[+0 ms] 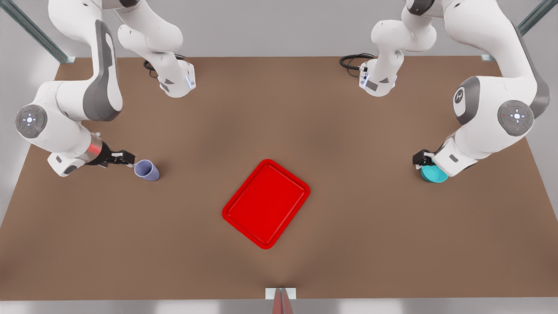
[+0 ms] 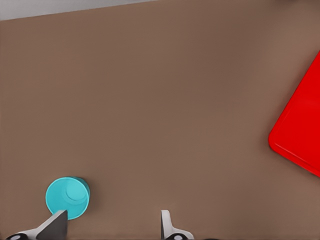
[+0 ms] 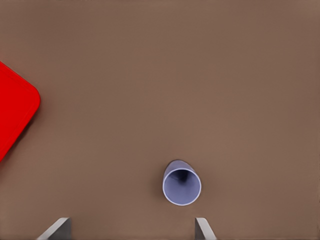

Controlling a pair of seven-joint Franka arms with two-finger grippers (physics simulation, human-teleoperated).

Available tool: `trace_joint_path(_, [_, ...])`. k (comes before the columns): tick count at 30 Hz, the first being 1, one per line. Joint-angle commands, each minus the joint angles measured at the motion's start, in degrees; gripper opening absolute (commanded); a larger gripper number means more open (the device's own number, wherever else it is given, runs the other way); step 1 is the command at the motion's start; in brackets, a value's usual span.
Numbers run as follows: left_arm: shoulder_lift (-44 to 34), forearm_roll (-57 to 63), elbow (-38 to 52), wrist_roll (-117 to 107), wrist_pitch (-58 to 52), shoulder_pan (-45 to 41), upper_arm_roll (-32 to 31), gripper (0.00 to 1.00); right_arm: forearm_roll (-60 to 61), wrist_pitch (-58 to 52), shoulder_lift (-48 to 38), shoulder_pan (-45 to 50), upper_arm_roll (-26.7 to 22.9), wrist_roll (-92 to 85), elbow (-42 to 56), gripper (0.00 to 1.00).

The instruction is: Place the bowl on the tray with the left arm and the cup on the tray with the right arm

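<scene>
Brown table [image 1: 348, 209], grey wall behind, metal frame posts at the corners. Nearest the camera, a small white bracket [image 1: 280, 293] sits on the table's front edge. Next, the tray [image 1: 266, 203], red, rotated diagonally, roughly mid-table, with nothing on it. Cup [image 1: 147, 170] is on the table toward the front view's left, well apart from the tray, open mouth tipped toward the camera in front view. Right gripper [image 1: 129, 159] sits just beside the cup on its outer side; whether it touches, can't tell. In the right wrist view its fingers [image 3: 56, 229] are spread wide, nothing held, and the cup [image 3: 182, 185] lies ahead of them, nearer one finger than the other, with a tray corner [image 3: 15, 112] off to the side. Bowl [image 1: 433, 174] is on the table toward the front view's right, also well apart from the tray, partly hidden under the arm. Left gripper [image 1: 422, 160] is at the bowl's rim. In the left wrist view its fingers [image 2: 55, 225] are spread wide and hold nothing; one fingertip overlaps the bowl [image 2: 67, 198] edge, the bowl not between the fingers; tray edge [image 2: 300, 130] visible far off. At the back, both arm bases with black cables [image 1: 355, 61].
</scene>
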Motion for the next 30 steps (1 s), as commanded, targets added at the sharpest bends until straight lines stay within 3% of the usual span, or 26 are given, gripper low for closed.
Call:
trace_joint_path(1, [0.14,0.53,0.02,0.07,-0.01,0.0,0.0,1.0,0.0,0.05,0.0,0.35,0.01,0.01,0.0,1.0])
trace_joint_path(3, [1.63,0.79,-2.25,-0.37,0.87,0.52,0.18,1.0,0.0,-0.04,0.0,0.35,-0.08,0.45,0.0,1.0])
trace_joint_path(6, [11.81,-9.91,-3.93,6.19,5.09,16.85,0.35,1.0,0.0,0.05,1.05,0.44,0.01,-0.25,0.7,1.0])
trace_joint_path(7, [14.81,-10.02,-4.98,20.98,5.09,23.37,0.35,1.0,0.0,-0.04,1.14,0.53,0.01,-0.26,0.88,1.0])
trace_joint_path(10, [16.4,-9.58,-12.28,36.81,11.15,30.14,0.53,1.0,0.0,-1.71,1.14,0.44,0.01,0.45,0.97,1.0])
trace_joint_path(16, [18.6,-11.6,-21.86,37.77,20.38,31.29,0.88,1.0,0.09,-1.8,1.49,0.35,-0.08,-0.17,0.97,1.0])
trace_joint_path(24, [21.85,-11.51,-22.92,40.06,22.4,31.37,0.88,1.0,0.09,-1.8,1.58,0.35,-0.08,-0.34,0.88,1.0])
trace_joint_path(25, [21.94,-11.51,-22.92,39.89,22.49,31.37,0.88,0.88,0.09,-1.8,1.58,0.35,-0.08,-0.34,0.88,1.0])
trace_joint_path(26, [22.02,-11.51,-22.92,39.71,22.49,31.37,0.88,0.58,0.09,-1.8,1.58,0.27,-0.08,-0.52,0.88,1.0])
trace_joint_path(27, [22.02,-11.51,-22.92,39.45,22.49,31.37,0.88,0.37,0.09,-1.8,1.58,0.27,-0.08,-0.52,0.88,1.0])
trace_joint_path(30, [22.73,-11.6,-22.83,39.01,22.67,31.37,0.88,0.31,0.09,-1.8,1.58,0.18,-0.08,-0.52,0.88,1.0])
